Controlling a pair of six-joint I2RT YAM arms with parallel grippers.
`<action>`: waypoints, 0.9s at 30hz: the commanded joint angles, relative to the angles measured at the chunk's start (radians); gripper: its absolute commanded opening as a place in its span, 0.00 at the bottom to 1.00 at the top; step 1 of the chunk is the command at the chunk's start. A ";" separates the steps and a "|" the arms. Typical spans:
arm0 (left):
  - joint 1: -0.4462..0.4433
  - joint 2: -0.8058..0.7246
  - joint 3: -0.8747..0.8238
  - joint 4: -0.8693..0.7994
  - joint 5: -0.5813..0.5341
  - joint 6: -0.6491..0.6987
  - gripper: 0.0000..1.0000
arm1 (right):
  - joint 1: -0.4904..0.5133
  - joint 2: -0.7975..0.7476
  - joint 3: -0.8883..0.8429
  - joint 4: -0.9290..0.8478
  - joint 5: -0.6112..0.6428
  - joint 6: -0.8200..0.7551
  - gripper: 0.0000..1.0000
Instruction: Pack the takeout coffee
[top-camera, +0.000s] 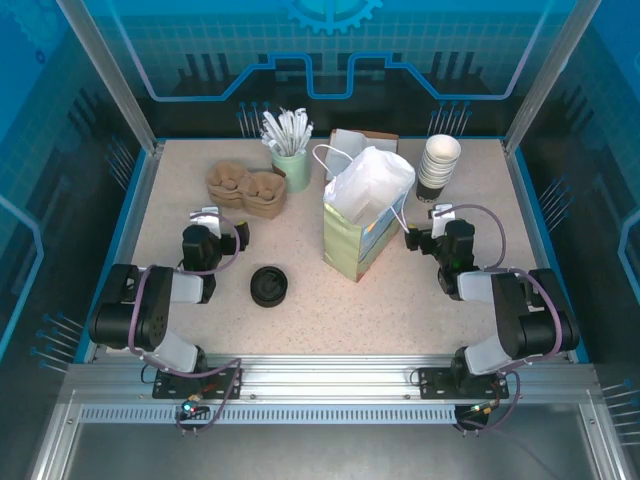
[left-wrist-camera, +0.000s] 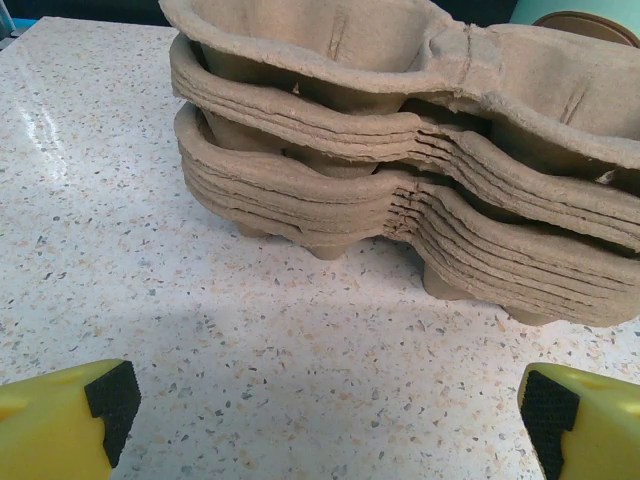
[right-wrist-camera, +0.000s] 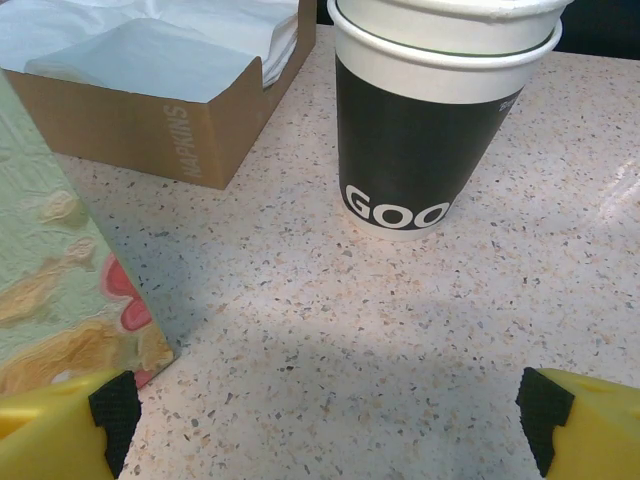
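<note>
While both sets of jaws are held wide apart and empty, the coffee cup (top-camera: 270, 285) is seen upright, open end up, behind the right gripper. The right arm is judged nearer, since the bag (top-camera: 360, 215) stands between the cup and the left gripper.

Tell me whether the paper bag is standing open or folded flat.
Standing open: the paper bag is upright on the table, its mouth spread wide, white paper showing at the top.
</note>
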 joint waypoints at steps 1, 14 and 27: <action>-0.006 -0.004 0.015 0.012 0.023 0.019 0.99 | -0.017 0.003 0.007 0.034 -0.006 0.007 1.00; -0.007 -0.003 0.015 0.013 0.023 0.018 0.99 | -0.015 0.003 0.006 0.035 -0.001 0.004 1.00; -0.007 -0.358 0.034 -0.327 -0.068 -0.048 0.99 | -0.047 -0.249 0.130 -0.406 0.139 0.081 1.00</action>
